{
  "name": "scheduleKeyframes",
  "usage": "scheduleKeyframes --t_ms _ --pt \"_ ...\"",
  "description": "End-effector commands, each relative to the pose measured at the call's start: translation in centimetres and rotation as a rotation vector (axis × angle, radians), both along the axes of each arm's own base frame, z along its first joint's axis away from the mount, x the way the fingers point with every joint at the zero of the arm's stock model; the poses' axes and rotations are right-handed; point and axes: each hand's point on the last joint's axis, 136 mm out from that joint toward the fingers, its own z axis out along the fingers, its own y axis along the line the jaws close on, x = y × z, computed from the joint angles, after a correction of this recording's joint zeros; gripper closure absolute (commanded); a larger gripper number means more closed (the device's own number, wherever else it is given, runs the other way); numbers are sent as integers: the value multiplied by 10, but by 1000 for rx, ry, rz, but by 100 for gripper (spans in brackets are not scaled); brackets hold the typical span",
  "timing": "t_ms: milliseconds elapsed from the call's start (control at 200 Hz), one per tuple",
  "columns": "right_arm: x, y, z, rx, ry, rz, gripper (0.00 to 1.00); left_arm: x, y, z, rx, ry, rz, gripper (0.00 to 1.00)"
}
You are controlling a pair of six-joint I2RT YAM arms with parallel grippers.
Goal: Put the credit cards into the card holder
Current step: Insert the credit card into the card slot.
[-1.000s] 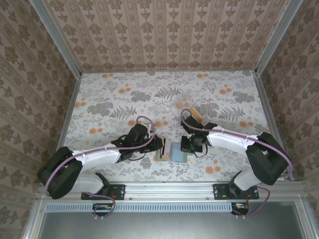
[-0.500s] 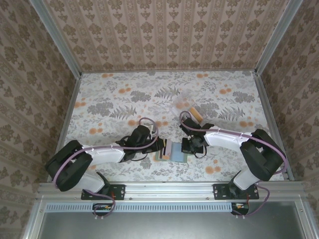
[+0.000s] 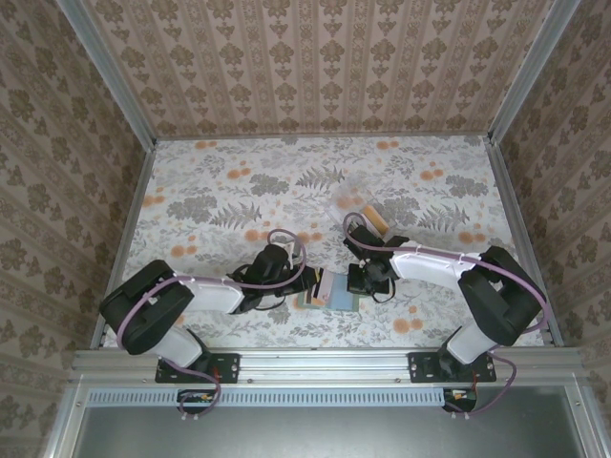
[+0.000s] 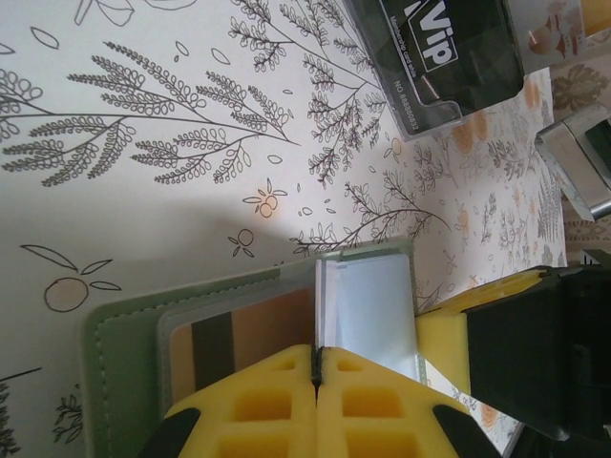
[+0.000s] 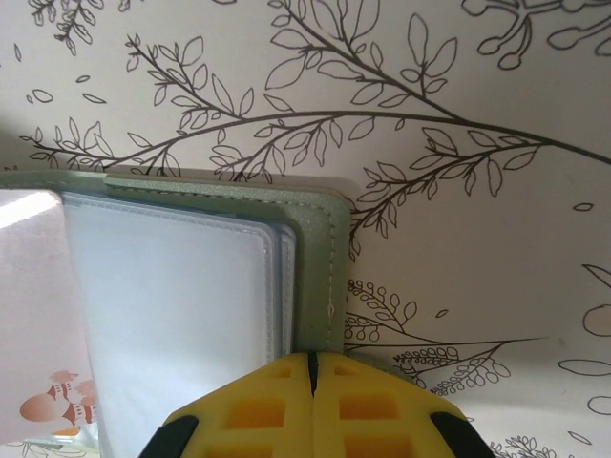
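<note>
The sage-green card holder (image 3: 311,301) lies open on the floral table between both grippers. In the left wrist view its green cover (image 4: 115,334) holds clear sleeves, and an orange card with a dark stripe (image 4: 272,324) sits in the left one. My left gripper (image 4: 316,358) is shut on a thin pale card (image 4: 321,305) standing edge-on at the holder's fold. The same card shows as a pale sheet (image 5: 33,315) in the right wrist view. My right gripper (image 5: 311,363) is shut, its tips at the holder's green right edge (image 5: 315,248). From above, the left gripper (image 3: 305,280) and right gripper (image 3: 355,280) flank the holder.
A clear plastic box (image 3: 358,212) stands behind the holder, with a black VIP card (image 4: 449,57) inside and an orange one (image 3: 374,221) beside it. The right arm's yellow finger (image 4: 444,334) is close to the holder's right side. Metal rails and patterned walls border the table.
The left arm's rear links have swung in towards the middle while its gripper stayed at the holder. The right arm has hardly moved.
</note>
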Motion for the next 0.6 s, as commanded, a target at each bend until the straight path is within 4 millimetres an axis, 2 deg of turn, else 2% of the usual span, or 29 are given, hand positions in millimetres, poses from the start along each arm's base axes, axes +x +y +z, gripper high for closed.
scheduleKeyframes --t_ms 0,145,330,595 --pt "-17 -24 -27 -130 68 2 96 -16 -1 -16 2 84 -3 100" --pt "-16 -24 -26 -131 64 1 96 -15 1 -20 -10 138 42 100" --pt "-17 -25 -26 -133 65 3 96 -11 -1 -15 -22 150 71 100" --pt "-18 -25 -25 -132 64 3 96 -12 10 -16 31 136 87 100"
